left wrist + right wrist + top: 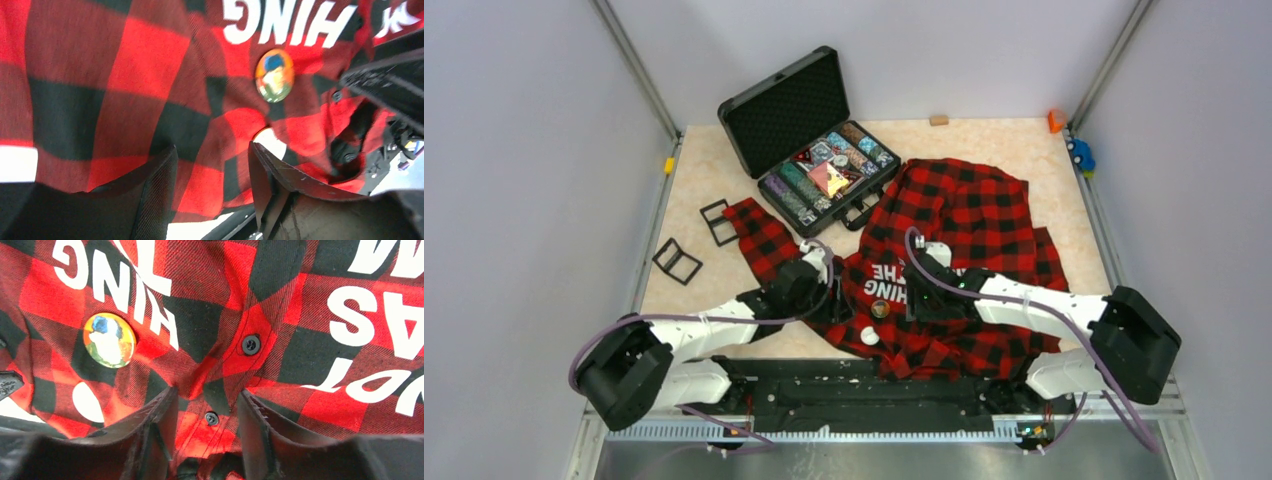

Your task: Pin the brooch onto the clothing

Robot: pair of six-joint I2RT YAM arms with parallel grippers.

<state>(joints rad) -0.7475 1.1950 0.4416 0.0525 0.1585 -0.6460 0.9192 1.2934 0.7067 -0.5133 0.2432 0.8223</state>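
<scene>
White block lettering on the flannel shirt [200, 325] reads "HING" just beside the round brooch [109, 340], "THE" just beyond the brooch in the top view, and cut-off fragments like "AS" farther from it.

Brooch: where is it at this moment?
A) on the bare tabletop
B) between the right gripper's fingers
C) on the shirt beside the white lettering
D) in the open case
C: the round brooch lies on the red-and-black checked shirt, right beside the white letters.
</scene>
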